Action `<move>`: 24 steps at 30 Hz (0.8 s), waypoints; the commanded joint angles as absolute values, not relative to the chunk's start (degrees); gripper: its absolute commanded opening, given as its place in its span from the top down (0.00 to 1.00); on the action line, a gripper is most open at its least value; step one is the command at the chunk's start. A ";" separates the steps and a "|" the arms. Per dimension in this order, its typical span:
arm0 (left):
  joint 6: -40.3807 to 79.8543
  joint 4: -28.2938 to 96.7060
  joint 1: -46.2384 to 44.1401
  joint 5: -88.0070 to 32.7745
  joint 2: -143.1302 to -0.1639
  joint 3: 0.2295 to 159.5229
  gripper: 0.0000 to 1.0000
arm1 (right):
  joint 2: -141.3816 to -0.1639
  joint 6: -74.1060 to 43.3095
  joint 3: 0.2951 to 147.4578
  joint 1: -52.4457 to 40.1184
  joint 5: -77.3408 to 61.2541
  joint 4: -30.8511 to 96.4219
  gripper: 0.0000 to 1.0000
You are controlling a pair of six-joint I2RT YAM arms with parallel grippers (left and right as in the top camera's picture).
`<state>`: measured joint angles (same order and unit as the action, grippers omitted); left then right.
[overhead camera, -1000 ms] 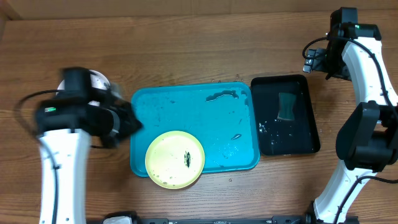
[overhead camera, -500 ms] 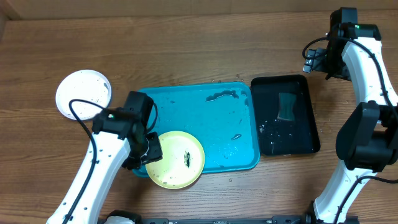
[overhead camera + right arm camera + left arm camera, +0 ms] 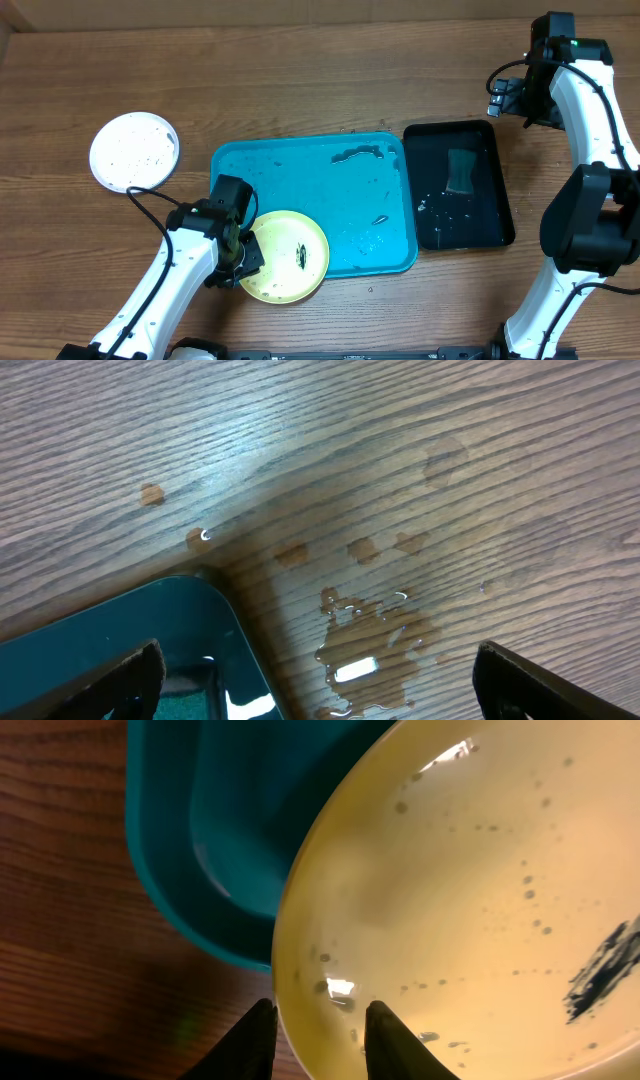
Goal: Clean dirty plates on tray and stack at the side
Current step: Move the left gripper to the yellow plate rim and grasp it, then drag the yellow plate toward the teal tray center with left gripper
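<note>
A pale yellow plate (image 3: pixel 285 257) with a dark smear and specks lies on the front left corner of the turquoise tray (image 3: pixel 340 190), overhanging its rim. My left gripper (image 3: pixel 243 259) is at the plate's left edge. In the left wrist view its fingers (image 3: pixel 318 1012) are open and straddle the yellow plate's (image 3: pixel 480 890) rim, one finger over the plate, one outside, with the tray's corner (image 3: pixel 230 830) beyond. A speckled white plate (image 3: pixel 133 152) lies on the table to the left. The mint-green plate is out of view. My right gripper (image 3: pixel 506 97) is open and empty (image 3: pixel 320 685).
A glossy black tray (image 3: pixel 458 225) holding water and a greenish sponge (image 3: pixel 462 170) stands right of the turquoise tray; its corner shows in the right wrist view (image 3: pixel 120 650). A small water puddle (image 3: pixel 370 650) lies on the wood beside it. Smears and droplets mark the turquoise tray's floor.
My left arm has swung from the white plate at the left down to the yellow plate's left edge. The white plate now lies uncovered. The right arm has not moved.
</note>
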<state>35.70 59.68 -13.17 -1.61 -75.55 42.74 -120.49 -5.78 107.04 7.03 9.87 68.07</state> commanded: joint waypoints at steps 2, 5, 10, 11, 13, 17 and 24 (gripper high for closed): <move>36.49 59.42 -13.47 -0.40 -75.64 41.28 0.71 | -119.48 -6.13 107.59 6.83 10.28 67.68 0.00; 37.60 59.24 -13.47 0.36 -75.64 40.40 0.71 | -119.48 -6.15 107.59 6.83 10.28 67.68 0.00; 38.22 57.82 -13.39 0.21 -75.64 38.94 0.76 | -119.48 -6.15 107.59 6.83 10.28 67.68 0.00; 38.24 57.74 -13.37 0.19 -75.64 38.94 0.77 | -119.48 -6.15 107.59 6.83 10.28 67.68 0.00; 38.65 57.71 -13.39 0.19 -75.64 38.94 0.78 | -119.48 -6.15 107.59 6.83 10.28 67.68 0.00; 39.46 57.67 -13.52 -0.38 -75.64 38.72 0.89 | -119.48 -6.15 107.59 6.83 10.28 67.68 0.00; 39.46 54.39 -13.52 -4.56 -75.64 38.68 0.96 | -119.48 -6.15 107.59 6.83 10.28 67.68 0.00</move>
<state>38.89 55.55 -13.17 -1.96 -75.55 39.16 -120.49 -5.78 107.04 7.03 9.87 68.07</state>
